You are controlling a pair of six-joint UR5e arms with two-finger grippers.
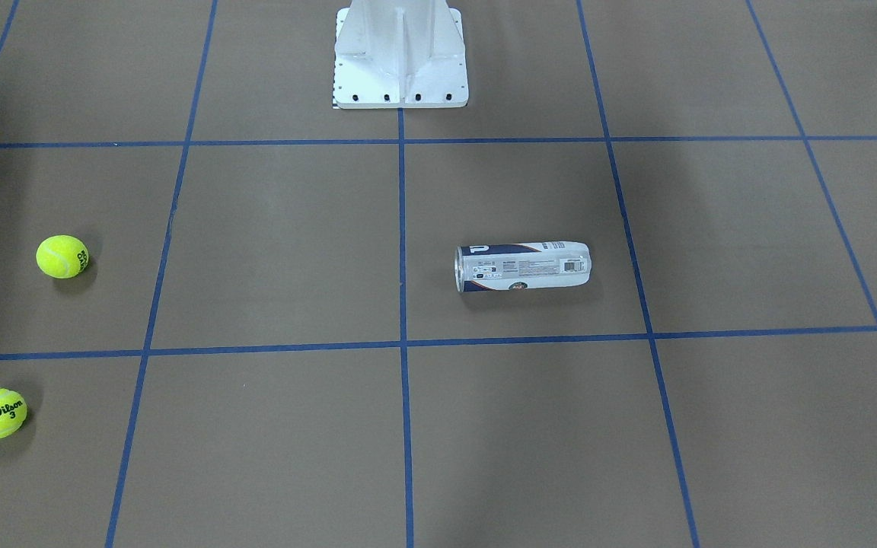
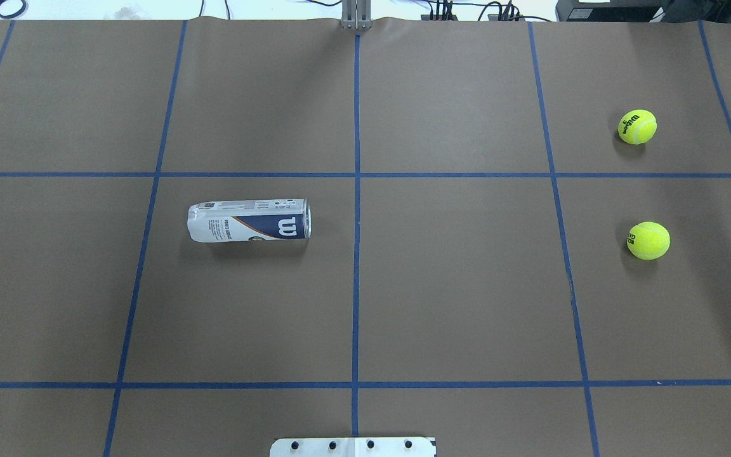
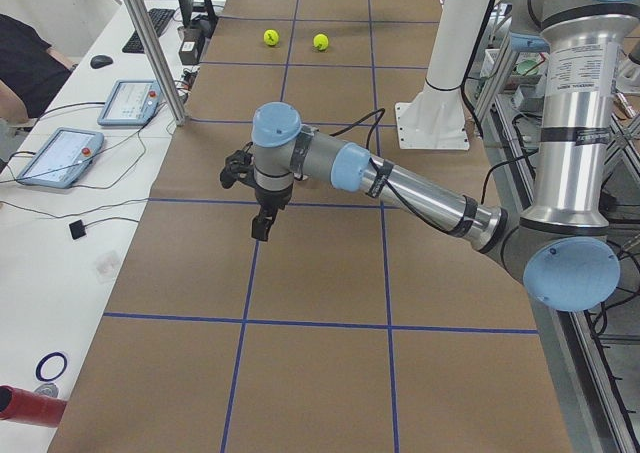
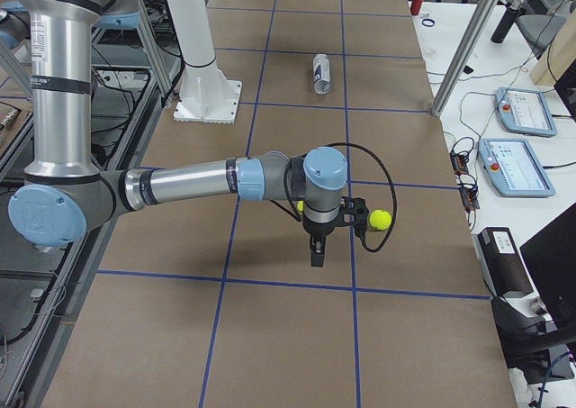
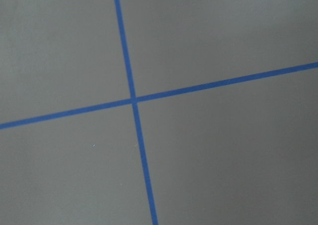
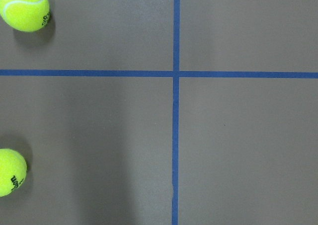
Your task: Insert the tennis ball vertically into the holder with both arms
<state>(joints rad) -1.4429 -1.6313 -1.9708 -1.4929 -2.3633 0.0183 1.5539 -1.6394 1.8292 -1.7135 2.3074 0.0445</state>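
The holder (image 2: 249, 219) is a clear can with a white-and-navy label. It lies on its side on the robot's left half of the table, silver rim toward the centre line; it also shows in the front view (image 1: 522, 266) and the right view (image 4: 321, 73). Two yellow tennis balls (image 2: 637, 126) (image 2: 648, 240) rest on the robot's right half. The left gripper (image 3: 262, 226) hangs pointing down above the table, and the left arm hides the holder in that view. The right gripper (image 4: 316, 252) hangs pointing down beside a ball (image 4: 381, 218). Both are open.
The white metal pedestal (image 1: 400, 61) stands at the robot's side of the table on the centre line. Blue tape lines (image 2: 356, 190) grid the brown table. An aluminium post (image 4: 459, 57), tablets (image 3: 60, 158) and cables sit along the operators' side.
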